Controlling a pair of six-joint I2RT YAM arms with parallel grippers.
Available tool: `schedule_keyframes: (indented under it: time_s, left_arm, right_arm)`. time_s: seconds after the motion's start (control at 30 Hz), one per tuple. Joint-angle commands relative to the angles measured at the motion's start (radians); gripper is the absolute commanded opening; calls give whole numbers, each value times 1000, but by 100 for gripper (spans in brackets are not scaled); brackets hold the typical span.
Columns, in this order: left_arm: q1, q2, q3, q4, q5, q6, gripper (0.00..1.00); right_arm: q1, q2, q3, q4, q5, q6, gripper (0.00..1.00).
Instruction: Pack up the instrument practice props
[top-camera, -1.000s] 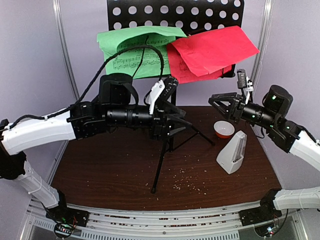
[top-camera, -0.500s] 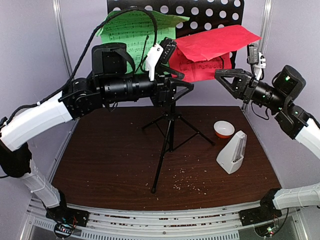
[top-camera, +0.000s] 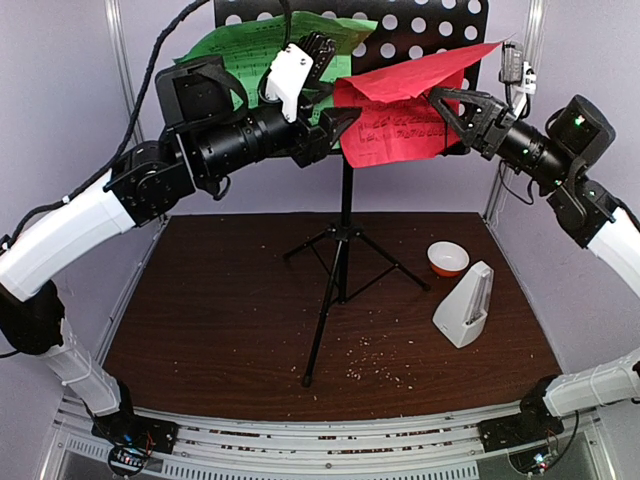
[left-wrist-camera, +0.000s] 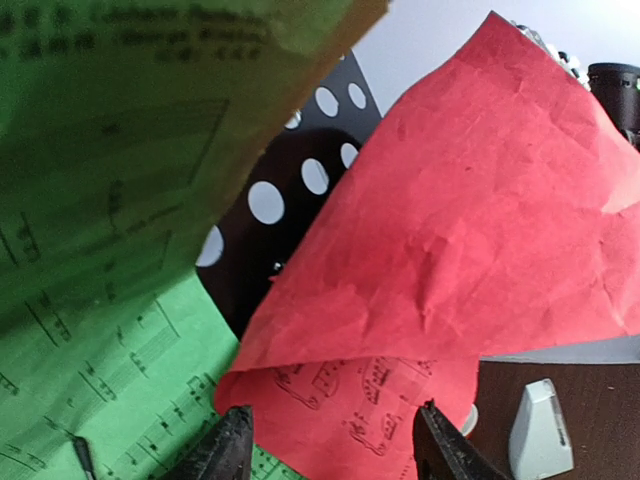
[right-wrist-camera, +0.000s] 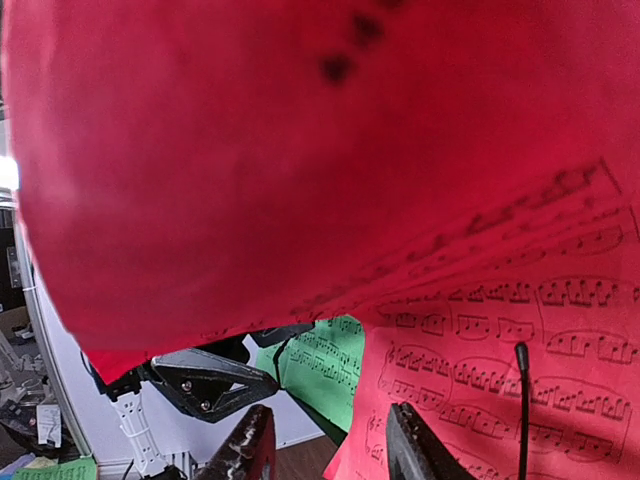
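Observation:
The black perforated music stand (top-camera: 425, 25) rises on tripod legs (top-camera: 340, 255) at mid-table. A green music sheet (top-camera: 235, 42) and a folded-over red music sheet (top-camera: 405, 110) rest on its desk. My left gripper (top-camera: 335, 125) is open and empty, level with the red sheet's lower left edge; in the left wrist view its jaws (left-wrist-camera: 335, 445) stand wide in front of the red sheet (left-wrist-camera: 440, 260). My right gripper (top-camera: 448, 108) is open at the red sheet's right edge, jaws (right-wrist-camera: 328, 445) apart before the sheet (right-wrist-camera: 480, 350). The white pyramid metronome (top-camera: 465, 305) stands at the right.
A small orange-and-white bowl (top-camera: 447, 258) sits behind the metronome. Crumbs (top-camera: 375, 365) lie on the brown table near the front tripod leg. Grey walls and metal posts (top-camera: 125, 90) close in the back and sides.
Both arms have risen from well above the table to the sheets on the stand's desk. The left gripper moved up and slightly left, the right gripper up toward the red sheet's edge.

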Motion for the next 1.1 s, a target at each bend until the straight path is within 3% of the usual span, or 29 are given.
schedule_keyframes:
  time_s: [0.0,0.6,1.07]
  left_arm:
    - [5,12,16,137,-96,166,57]
    - [5,147,158,161,-93,360,55]
    - [5,170,204,174,-57,353,16]
  right_arm:
    - [4,15,68,17,32,-35,40]
    - [18,32,97,-144,215,-200,40]
    - [34,50,99,-180,307,-269,46]
